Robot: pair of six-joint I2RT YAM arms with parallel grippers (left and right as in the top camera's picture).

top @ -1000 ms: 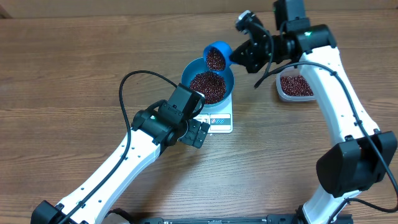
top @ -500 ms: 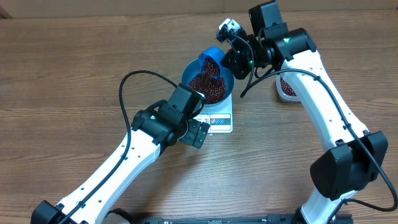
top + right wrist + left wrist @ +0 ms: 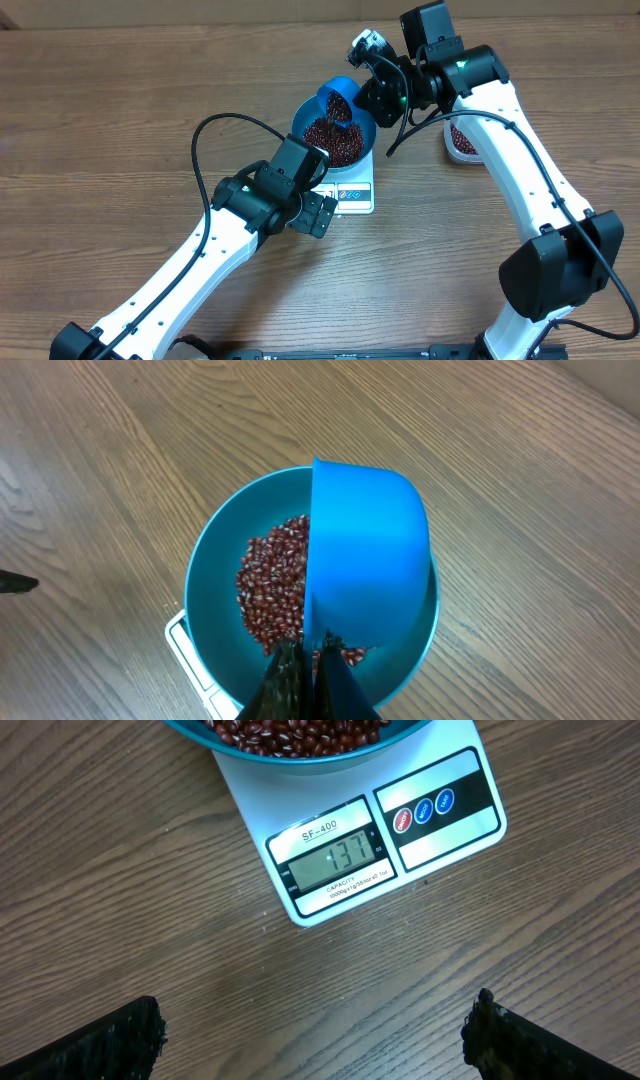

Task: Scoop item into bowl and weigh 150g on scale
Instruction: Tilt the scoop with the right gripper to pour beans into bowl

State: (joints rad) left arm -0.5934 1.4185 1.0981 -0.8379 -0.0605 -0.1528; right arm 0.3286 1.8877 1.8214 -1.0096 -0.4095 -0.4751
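Overhead, the left gripper (image 3: pixel 318 214) hovers empty with its jaws spread wide apart, just beside the front left corner of the white scale (image 3: pixel 352 194), whose display in the left wrist view appears to read 137. On the scale sits the blue bowl (image 3: pixel 298 125) holding a heap of red-brown beans (image 3: pixel 335 142), and a small blue scoop (image 3: pixel 341 94) is tipped over above its far right rim. The right gripper (image 3: pixel 374 96) is clamped on the scoop's handle, and further right a clear tub (image 3: pixel 455 150) of beans stands on the wooden table (image 3: pixel 100 120).
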